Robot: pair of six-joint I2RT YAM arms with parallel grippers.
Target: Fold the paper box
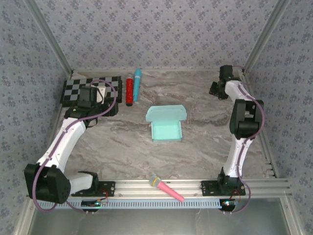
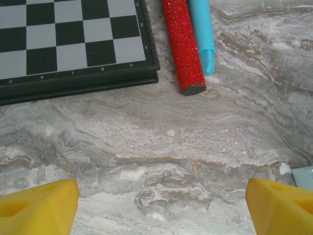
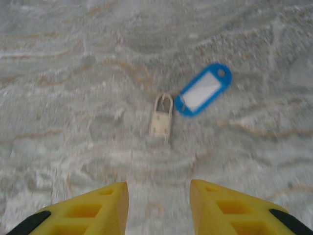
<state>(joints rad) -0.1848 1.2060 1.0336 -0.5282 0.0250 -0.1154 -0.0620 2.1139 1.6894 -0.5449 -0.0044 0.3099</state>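
The paper box (image 1: 166,123) lies in the middle of the table, a pale mint cardboard tray with its scalloped lid flap open toward the back. One corner of the box (image 2: 304,175) shows at the right edge of the left wrist view. My left gripper (image 1: 90,97) hovers at the back left beside the checkerboard, well left of the box. Its yellow fingers (image 2: 41,205) stand wide apart, so the left gripper (image 2: 161,198) is open over bare marble. My right gripper (image 1: 216,88) is at the far back right, away from the box. In its wrist view the right gripper (image 3: 159,198) is open, with nothing between the fingers.
A checkerboard (image 1: 78,89) lies at the back left, with a red glitter tube (image 2: 183,46) and a cyan tube (image 2: 203,34) beside it. A small padlock (image 3: 161,117) and a blue key tag (image 3: 203,90) lie ahead of the right gripper. A pink toy microphone (image 1: 166,188) rests on the front rail.
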